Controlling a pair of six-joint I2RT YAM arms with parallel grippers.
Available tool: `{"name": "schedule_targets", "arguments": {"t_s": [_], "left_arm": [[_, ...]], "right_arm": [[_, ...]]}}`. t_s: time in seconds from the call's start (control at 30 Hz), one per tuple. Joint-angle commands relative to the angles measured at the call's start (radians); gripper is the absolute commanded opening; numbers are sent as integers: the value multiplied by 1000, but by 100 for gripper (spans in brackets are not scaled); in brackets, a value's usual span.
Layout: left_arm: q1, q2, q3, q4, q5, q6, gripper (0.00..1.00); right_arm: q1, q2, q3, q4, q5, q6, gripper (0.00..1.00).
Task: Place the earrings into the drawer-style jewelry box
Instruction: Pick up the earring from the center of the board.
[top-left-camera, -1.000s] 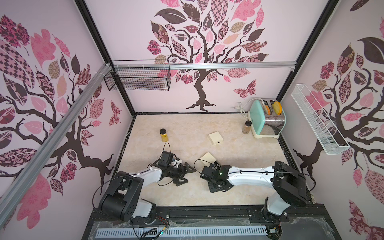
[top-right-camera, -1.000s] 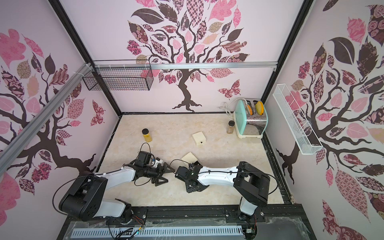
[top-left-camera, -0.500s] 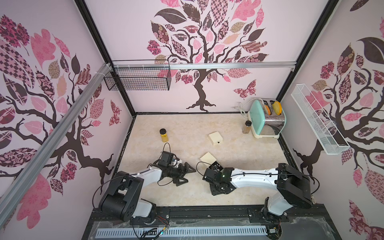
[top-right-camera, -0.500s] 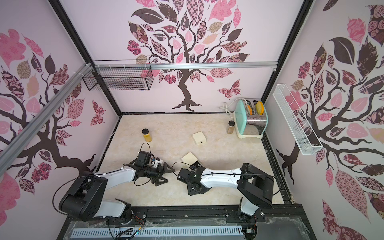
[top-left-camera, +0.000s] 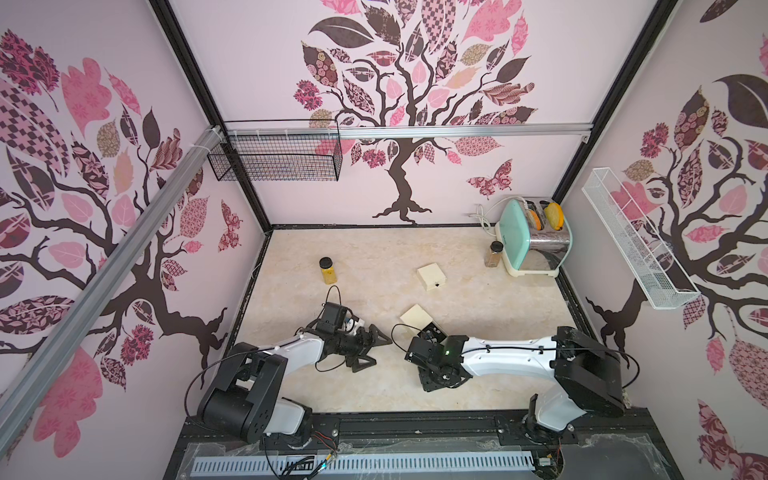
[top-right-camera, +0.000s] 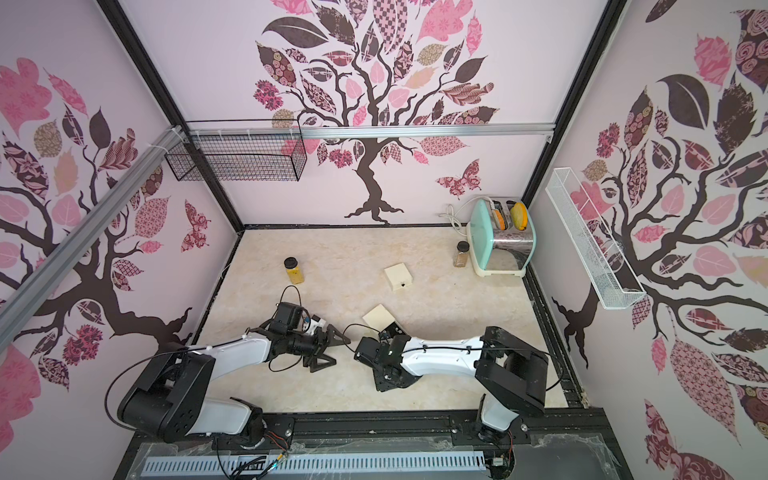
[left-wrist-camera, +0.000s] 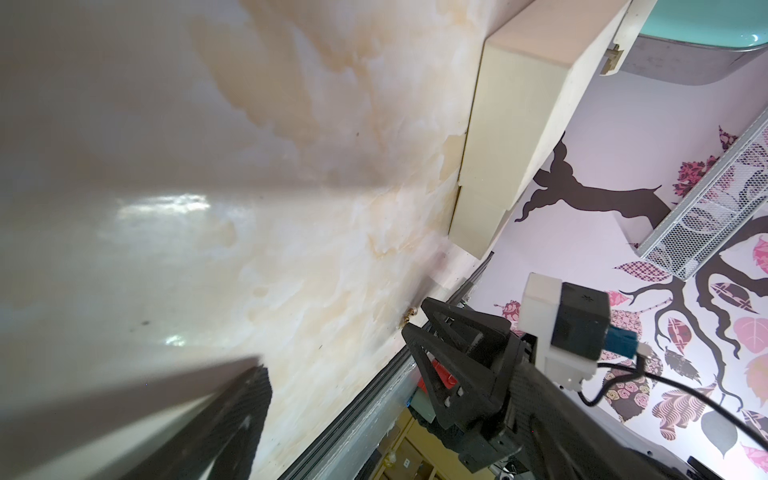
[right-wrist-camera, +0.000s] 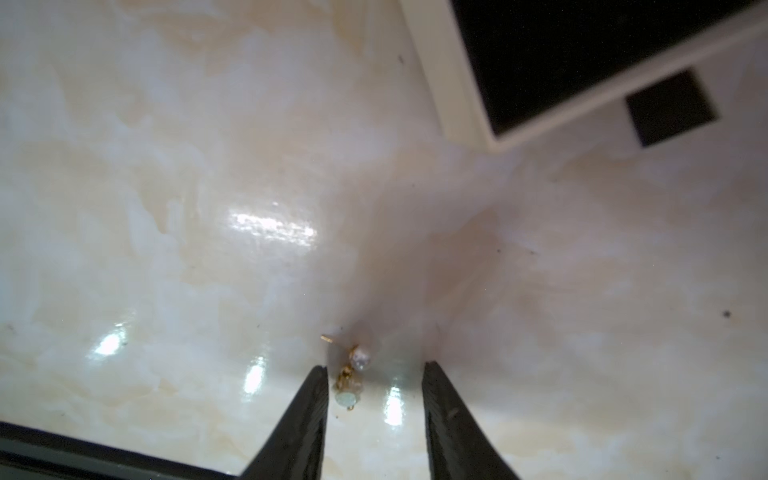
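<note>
A tiny gold earring (right-wrist-camera: 351, 376) with pale beads lies on the marble tabletop. My right gripper (right-wrist-camera: 376, 368) points down over it, jaws partly open. The earring sits between the fingertips, close against one of them, not pinched. In the left wrist view the earring (left-wrist-camera: 409, 316) shows beside those fingertips. The cream jewelry box (top-left-camera: 415, 318) stands just beyond, its black-lined drawer (right-wrist-camera: 582, 54) pulled out. In both top views my right gripper (top-left-camera: 440, 378) (top-right-camera: 390, 380) hides the earring. My left gripper (top-left-camera: 376, 353) hovers wide open and empty to the left; both of its fingers (left-wrist-camera: 245, 399) show.
A second cream box (top-left-camera: 431, 277) sits farther back. A yellow spice jar (top-left-camera: 327, 270) stands back left. Another jar (top-left-camera: 494, 253) stands beside the mint toaster (top-left-camera: 536, 237) at back right. The black front rail (top-left-camera: 415, 424) runs close in front of both grippers.
My right gripper has shifted a little toward the front edge, away from the jewelry box, and its jaws have narrowed. The left arm has stayed put.
</note>
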Motion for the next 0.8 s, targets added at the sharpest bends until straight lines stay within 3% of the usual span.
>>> {"name": "schedule_targets", "arguments": {"t_s": [0.0, 0.4, 0.77], "left_arm": [[4, 2, -25, -32, -67, 14, 94], [4, 4, -25, -31, -69, 13, 94], [4, 2, -23, -32, -65, 13, 94]], "right_arm": [[5, 14, 26, -2, 16, -43, 37], [5, 45, 10, 44, 4, -80, 23], [3, 44, 22, 42, 12, -166, 28]]}}
